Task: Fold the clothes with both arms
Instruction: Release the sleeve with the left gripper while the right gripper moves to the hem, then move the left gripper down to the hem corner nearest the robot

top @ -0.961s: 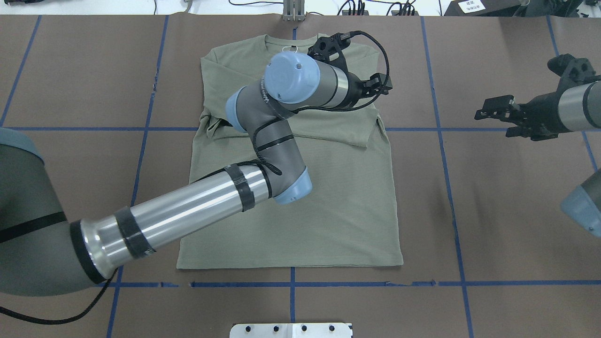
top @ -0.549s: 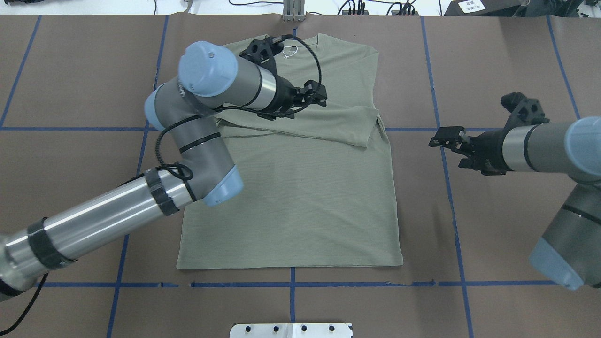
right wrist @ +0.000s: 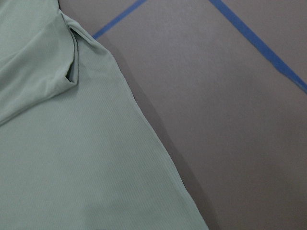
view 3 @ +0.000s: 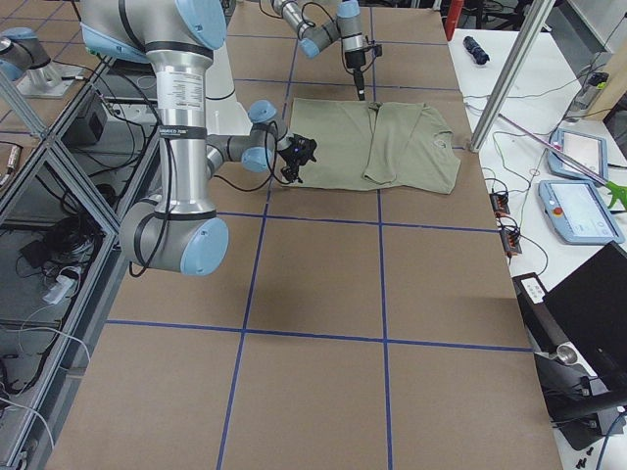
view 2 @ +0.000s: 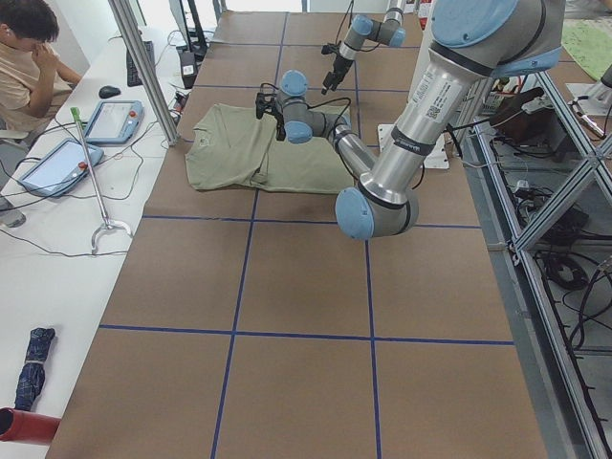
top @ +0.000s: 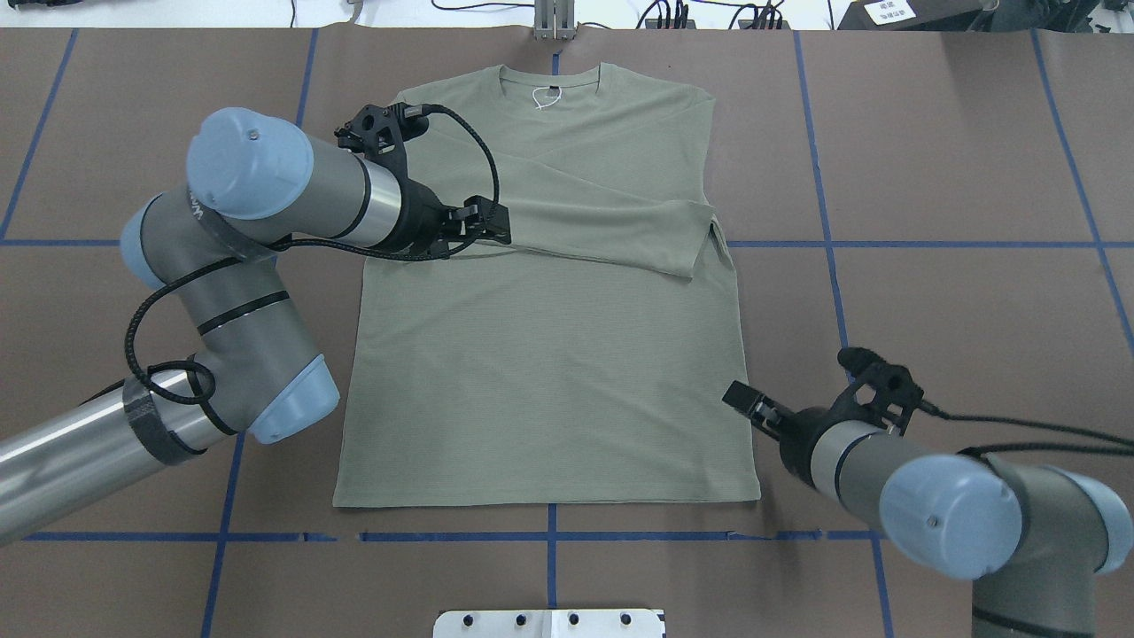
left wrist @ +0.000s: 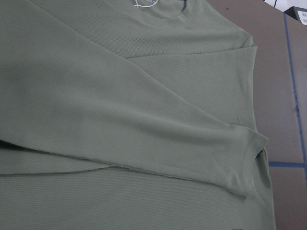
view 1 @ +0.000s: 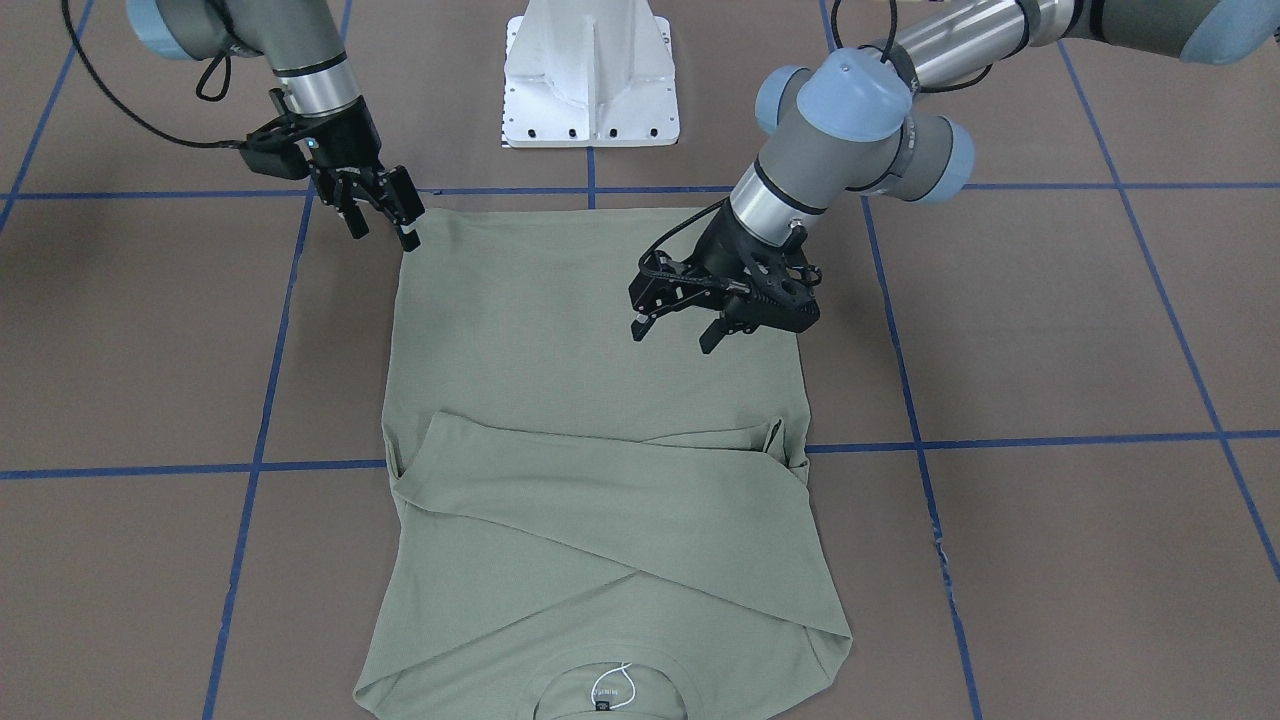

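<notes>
Sage-green shirt (top: 549, 372) lies flat on the brown table (top: 957, 177), collar at the far edge from the robot, hem toward the white pedestal (view 1: 590, 75). Both sleeves are folded across the chest; the top sleeve's cuff (top: 700, 239) ends at the shirt's right edge.

Black neck label (top: 553, 89) with white string loop (top: 542, 99): print too small to read. Lettering on the left arm's grey link (top: 199, 213) is not legible. White tag (top: 890, 11) beyond the table's far right corner has writing, also unreadable.

Left gripper (view 1: 673, 336): fingers spread, holding nothing, hovering over the shirt body on the robot's left side, below the folded sleeves.

Right gripper (view 1: 383, 232): fingers apart, holding nothing, just beside the hem corner on the robot's right. Whether a fingertip touches the cloth cannot be told.
</notes>
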